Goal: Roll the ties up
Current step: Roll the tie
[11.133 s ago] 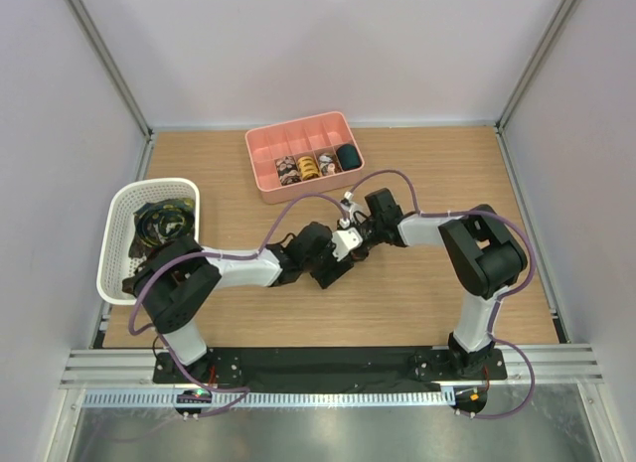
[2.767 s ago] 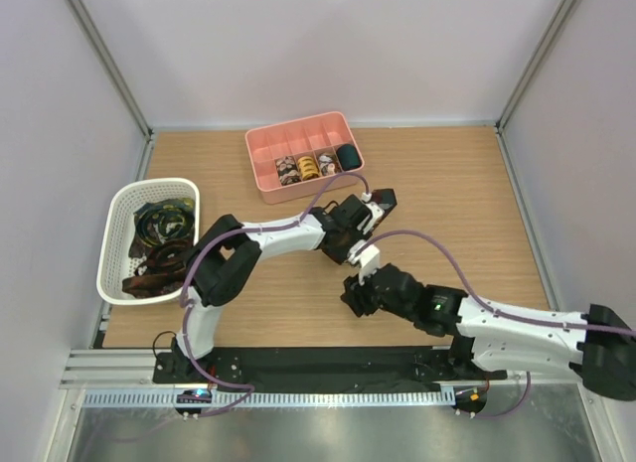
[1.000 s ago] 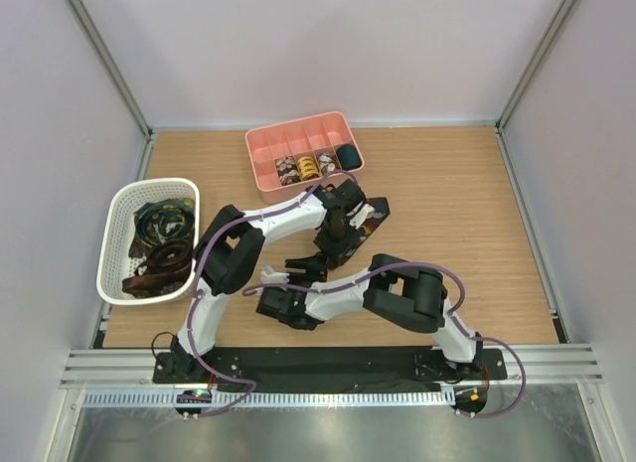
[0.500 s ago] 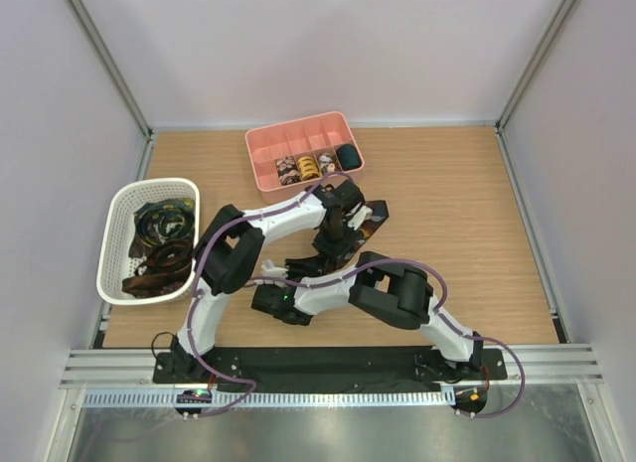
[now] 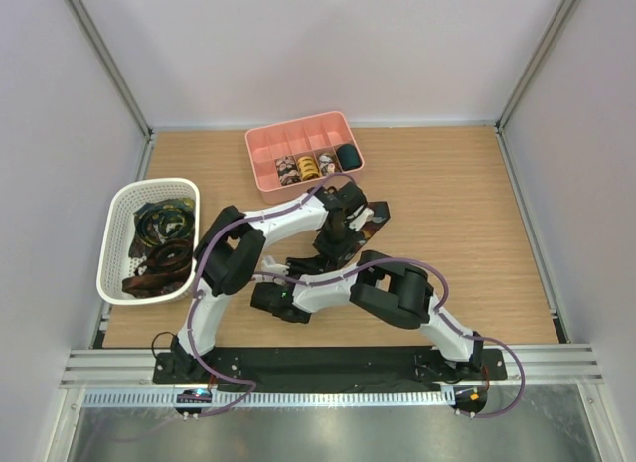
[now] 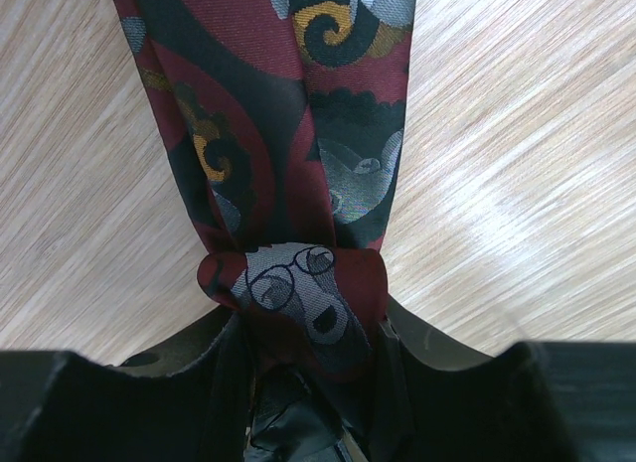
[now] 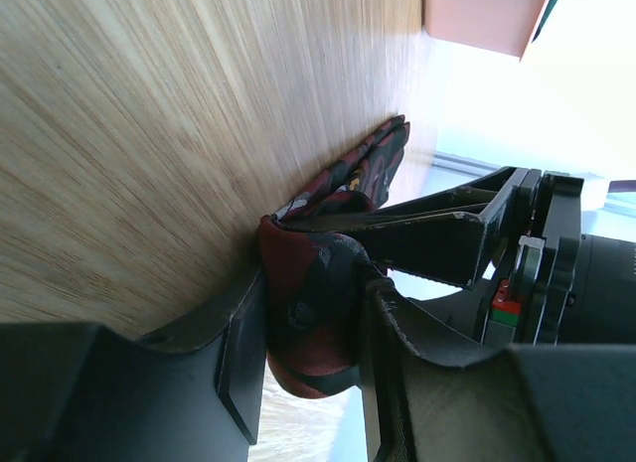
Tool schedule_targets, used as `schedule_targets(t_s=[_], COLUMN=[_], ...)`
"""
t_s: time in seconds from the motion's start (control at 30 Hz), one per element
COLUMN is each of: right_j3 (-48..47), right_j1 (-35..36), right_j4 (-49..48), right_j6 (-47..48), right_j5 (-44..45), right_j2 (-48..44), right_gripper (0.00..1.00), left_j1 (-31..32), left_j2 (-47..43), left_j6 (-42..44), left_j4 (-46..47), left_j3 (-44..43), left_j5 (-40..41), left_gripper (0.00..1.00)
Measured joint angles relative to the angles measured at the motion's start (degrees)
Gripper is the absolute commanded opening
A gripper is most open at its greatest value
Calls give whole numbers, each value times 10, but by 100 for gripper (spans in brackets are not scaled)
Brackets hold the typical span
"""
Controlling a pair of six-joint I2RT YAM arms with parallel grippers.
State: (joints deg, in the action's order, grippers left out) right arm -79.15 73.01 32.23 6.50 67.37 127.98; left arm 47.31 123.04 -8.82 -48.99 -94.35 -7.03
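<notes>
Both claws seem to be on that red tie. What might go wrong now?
The tie is only folded into a loose loop at the left gripper; it may spring open if a grip slips. The right gripper clamps the same tie right beside the left one, so the two might knock together.

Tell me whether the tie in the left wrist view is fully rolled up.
No; only the near end of the tie curls into a small loop, while the rest lies stretched out flat on the wooden table.
</notes>
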Motion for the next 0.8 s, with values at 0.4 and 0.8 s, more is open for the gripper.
schedule_targets(t_s=[0.4, 0.8], right_j3=[-1, 13], right_j1=[-5, -14], right_j4=[23, 31], right_j6=[-41, -62], right_j5=[-24, -83], right_j2=[-10, -50], right_gripper=[5, 5], left_j1=[10, 4], left_j2=[-2, -14], left_j6=[1, 2], left_j4=[-2, -5], left_j3=[-5, -10], left_j5=[7, 54], left_gripper=[79, 89])
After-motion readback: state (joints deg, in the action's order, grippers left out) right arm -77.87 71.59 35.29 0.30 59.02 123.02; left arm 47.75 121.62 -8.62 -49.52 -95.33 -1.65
